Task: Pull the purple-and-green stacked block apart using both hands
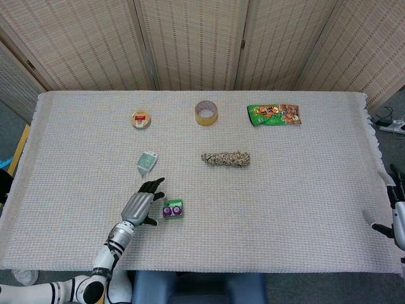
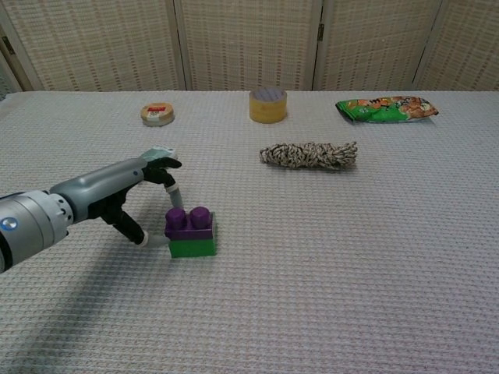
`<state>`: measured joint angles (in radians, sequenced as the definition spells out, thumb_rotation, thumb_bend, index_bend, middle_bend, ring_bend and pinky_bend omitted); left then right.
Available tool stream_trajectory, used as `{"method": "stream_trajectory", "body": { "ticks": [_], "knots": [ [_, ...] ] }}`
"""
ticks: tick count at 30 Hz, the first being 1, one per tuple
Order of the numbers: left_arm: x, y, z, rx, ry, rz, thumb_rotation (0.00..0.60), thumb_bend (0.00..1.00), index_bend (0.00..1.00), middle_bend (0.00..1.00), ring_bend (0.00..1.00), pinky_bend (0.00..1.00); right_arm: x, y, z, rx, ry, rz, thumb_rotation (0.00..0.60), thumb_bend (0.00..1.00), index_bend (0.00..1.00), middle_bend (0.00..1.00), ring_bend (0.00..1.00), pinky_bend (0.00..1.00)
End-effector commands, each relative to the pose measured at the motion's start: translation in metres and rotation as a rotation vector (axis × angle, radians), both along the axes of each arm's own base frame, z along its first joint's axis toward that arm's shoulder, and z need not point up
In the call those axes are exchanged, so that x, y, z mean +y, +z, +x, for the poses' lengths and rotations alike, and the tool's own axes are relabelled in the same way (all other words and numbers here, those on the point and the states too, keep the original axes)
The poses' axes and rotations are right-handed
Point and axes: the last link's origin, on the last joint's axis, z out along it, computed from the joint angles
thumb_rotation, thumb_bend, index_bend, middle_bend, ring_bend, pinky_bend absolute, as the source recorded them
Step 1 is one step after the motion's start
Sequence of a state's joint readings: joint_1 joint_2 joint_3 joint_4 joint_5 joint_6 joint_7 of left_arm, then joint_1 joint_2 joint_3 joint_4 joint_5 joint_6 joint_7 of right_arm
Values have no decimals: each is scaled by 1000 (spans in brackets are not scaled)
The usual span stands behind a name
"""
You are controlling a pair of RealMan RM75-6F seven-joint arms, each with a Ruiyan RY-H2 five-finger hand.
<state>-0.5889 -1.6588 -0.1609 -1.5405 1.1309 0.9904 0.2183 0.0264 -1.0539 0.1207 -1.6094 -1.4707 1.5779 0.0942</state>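
Left hand (image 1: 140, 206): reaches in from the lower left over the bench (image 1: 304, 190), low and just left of the block. Fingers (image 2: 160, 165) are spread and hold nothing. In the chest view one fingertip sits at the block's upper left edge and the thumb tip at its lower left; whether either truly touches it cannot be told.

White packet (image 1: 147, 161): small, with a green mark, lying flat just beyond the left hand; in the chest view the fingers hide most of it.

Tape disc (image 1: 141, 119): a flat tan roll with a red label, at the far left of the back row.

Stacked block (image 1: 172, 209): purple piece with two round studs on top of a green piece, the two joined, standing on the cloth near the front edge, left of centre.

Yellow tape roll (image 1: 205, 113): stands on its flat side in the back row, near the middle.

Rope bundle (image 1: 226, 158): a mottled coil lying lengthwise, in the middle of the cloth, well apart from the block.

Snack bag (image 1: 274, 114): green with orange print, flat, at the right of the back row.

Right hand (image 1: 397, 218): only partly seen at the far right edge of the head view, off the side of the bench and well apart from the block. What shows of the fingers is apart and nothing is in them.
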Motion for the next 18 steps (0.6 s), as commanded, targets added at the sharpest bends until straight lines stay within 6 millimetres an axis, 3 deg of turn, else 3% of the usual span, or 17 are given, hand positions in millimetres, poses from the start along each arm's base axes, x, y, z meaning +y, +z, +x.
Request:
{"method": "stream_trajectory", "body": {
  "ticks": [1, 11, 18],
  "knots": [
    [0, -4, -1, -14, 4, -6, 600, 341, 483, 38, 0, 56, 0, 0, 0, 1, -1, -2, 600, 294, 0, 0, 0, 0],
    [0, -11, -2, -83, 39, -47, 600, 433, 507, 41, 0, 34, -2, 1, -1, 0, -6, -5, 600, 295, 0, 0, 0, 0],
    [3, -3, -6, -188, 120, -10, 600, 568, 624, 117, 0, 25, -3, 2, -1, -7, -8, -1, 600, 294, 0, 0, 0, 0]
  ]
}}
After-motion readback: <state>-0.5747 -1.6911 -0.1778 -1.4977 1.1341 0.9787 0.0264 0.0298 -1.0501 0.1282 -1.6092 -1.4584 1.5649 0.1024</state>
